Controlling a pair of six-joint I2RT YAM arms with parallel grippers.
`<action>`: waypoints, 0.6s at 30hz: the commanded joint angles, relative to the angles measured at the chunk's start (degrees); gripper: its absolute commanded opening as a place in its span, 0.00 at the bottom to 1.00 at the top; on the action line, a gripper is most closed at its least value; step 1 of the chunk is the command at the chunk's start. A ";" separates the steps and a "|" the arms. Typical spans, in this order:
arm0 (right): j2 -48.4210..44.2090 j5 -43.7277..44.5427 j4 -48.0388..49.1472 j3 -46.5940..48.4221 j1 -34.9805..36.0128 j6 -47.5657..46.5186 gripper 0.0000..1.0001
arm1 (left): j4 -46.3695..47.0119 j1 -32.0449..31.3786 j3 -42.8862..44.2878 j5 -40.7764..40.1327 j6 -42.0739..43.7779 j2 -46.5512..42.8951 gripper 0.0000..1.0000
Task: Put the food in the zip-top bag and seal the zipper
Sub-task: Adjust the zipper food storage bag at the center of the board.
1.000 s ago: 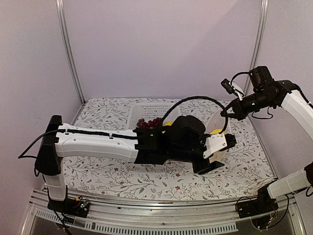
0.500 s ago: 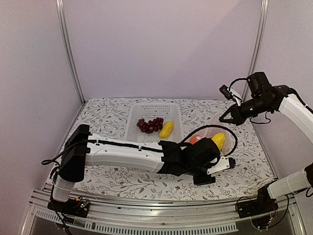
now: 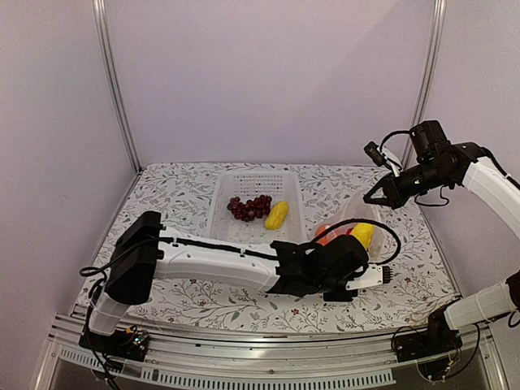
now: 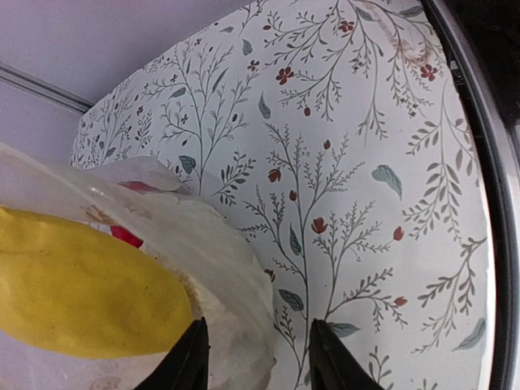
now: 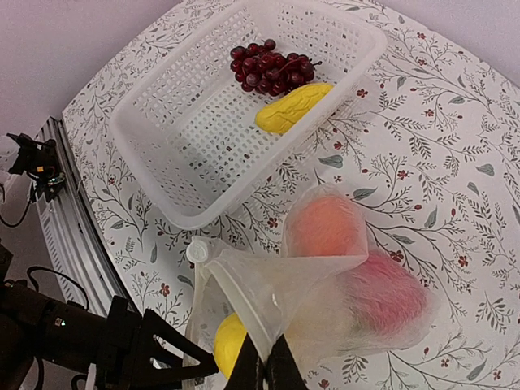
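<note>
The zip-top bag (image 3: 351, 236) stands on the table, its raised mouth edge pinched in my shut right gripper (image 5: 272, 367). The zipper (image 5: 236, 305) runs along that edge. Inside lie an orange pumpkin (image 5: 325, 223), a red pepper (image 5: 382, 288) and a yellow piece (image 4: 81, 296). My left gripper (image 4: 258, 357) sits low at the bag's near side. Its jaws stand apart, with only the bag's bulging wall and bare table between them. The white basket (image 5: 154, 142) holds the grape bunch (image 5: 272, 69) and another yellow piece (image 5: 292, 107).
The left arm (image 3: 211, 256) stretches low across the floral tablecloth in front of the basket. The metal rail (image 3: 268, 361) at the table's near edge lies close in front of the left gripper. Frame posts stand at the back corners.
The left arm has dropped low and drawn back from the bag's mouth. The yellow piece now lies in the bag. The left jaws have narrowed. The right gripper keeps hold of the edge.
</note>
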 commanded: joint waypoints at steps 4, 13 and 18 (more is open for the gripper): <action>-1.17 -0.09 1.35 -1.15 -0.23 -0.29 0.01 | 0.39 -0.97 3.91 -1.37 3.90 3.52 0.25; -1.61 10.98 1.30 4.96 -0.21 -1.55 0.00 | -3.23 -1.54 5.89 -5.87 2.77 -3.10 0.00; -2.18 12.21 -1.67 10.58 -0.21 -3.52 0.00 | -1.60 -1.19 3.92 -10.43 3.11 -7.87 0.00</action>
